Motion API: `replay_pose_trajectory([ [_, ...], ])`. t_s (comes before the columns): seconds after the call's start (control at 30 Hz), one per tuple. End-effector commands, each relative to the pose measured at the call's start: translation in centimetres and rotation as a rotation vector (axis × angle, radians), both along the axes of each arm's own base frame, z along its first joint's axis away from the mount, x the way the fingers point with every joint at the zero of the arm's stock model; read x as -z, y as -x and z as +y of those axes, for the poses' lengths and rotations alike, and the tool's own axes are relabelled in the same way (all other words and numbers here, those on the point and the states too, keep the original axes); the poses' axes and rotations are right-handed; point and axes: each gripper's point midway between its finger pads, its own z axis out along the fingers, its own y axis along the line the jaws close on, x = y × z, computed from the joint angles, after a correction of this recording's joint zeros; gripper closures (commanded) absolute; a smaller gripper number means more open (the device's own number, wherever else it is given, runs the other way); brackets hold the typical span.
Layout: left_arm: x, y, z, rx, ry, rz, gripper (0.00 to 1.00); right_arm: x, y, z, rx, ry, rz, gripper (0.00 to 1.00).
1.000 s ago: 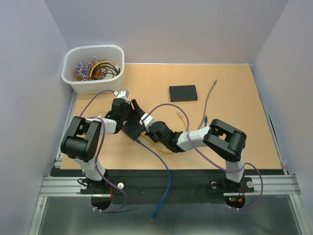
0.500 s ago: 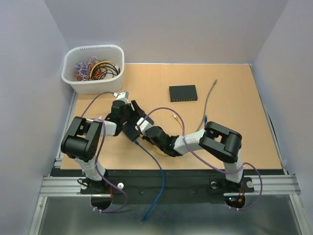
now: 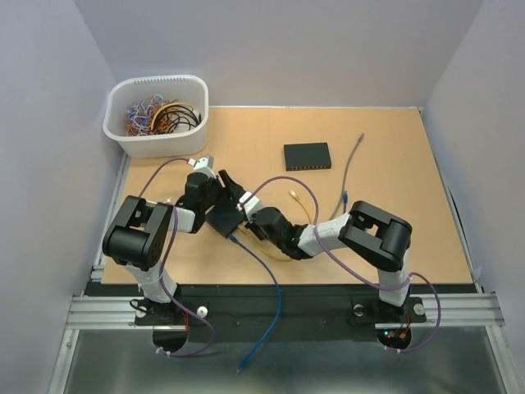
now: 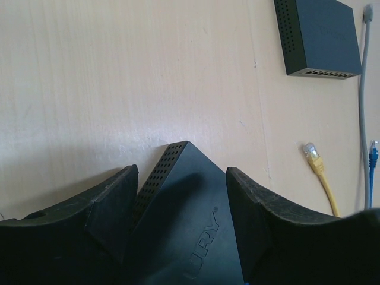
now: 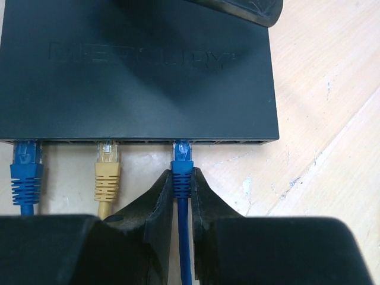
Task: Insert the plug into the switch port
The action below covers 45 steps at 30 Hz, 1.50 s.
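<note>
The black switch (image 5: 136, 71) lies on the table with its port row facing my right gripper (image 5: 182, 176). That gripper is shut on the blue plug (image 5: 182, 159), whose clear tip sits at a middle port. Another blue plug (image 5: 27, 169) and a yellow plug (image 5: 107, 169) sit in ports to its left. My left gripper (image 4: 181, 178) grips the switch (image 4: 184, 225) from the far side, one finger on each side of its corner. From above, both grippers (image 3: 220, 197) (image 3: 246, 215) meet at the switch (image 3: 221, 220) left of centre.
A second black switch (image 3: 308, 155) lies further back at the centre. A loose yellow cable (image 3: 299, 201) lies in front of it and a grey cable (image 3: 351, 168) to its right. A white basket (image 3: 156, 115) of cables stands at the back left. The blue cable (image 3: 271, 304) trails over the front edge.
The right arm swung slightly left and came partly back, still on the plug at the switch. The blue cable's hanging tail shifted left. The left arm barely moved.
</note>
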Motion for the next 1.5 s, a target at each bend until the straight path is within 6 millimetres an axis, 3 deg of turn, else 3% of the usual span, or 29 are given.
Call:
replay_pose_trajectory([
  [0.0,6.8,12.2,-3.6,0.214,0.103,0.490,0.30,-5.2,-1.8,1.8,-0.055,-0.246,-0.031,1.00],
  [0.4,7.3,14.2,-3.3,0.218,0.134,0.510,0.30,-5.7,-1.7,4.8,-0.151,-0.298,0.003,1.00],
  [0.67,7.5,15.2,-3.0,0.205,0.159,0.518,0.30,-7.8,-2.8,7.8,-0.198,-0.338,-0.020,1.00],
  [0.93,7.5,14.9,-3.6,0.222,0.184,0.514,0.30,-7.0,-3.1,10.3,-0.250,-0.342,0.012,1.00],
  [1.13,7.2,13.6,-4.1,0.233,0.178,0.494,0.30,-6.5,-3.1,9.5,-0.226,-0.324,0.018,1.00],
  [1.47,6.5,10.1,-3.3,0.205,0.147,0.457,0.31,-4.4,-2.0,5.5,-0.145,-0.245,0.048,1.00],
])
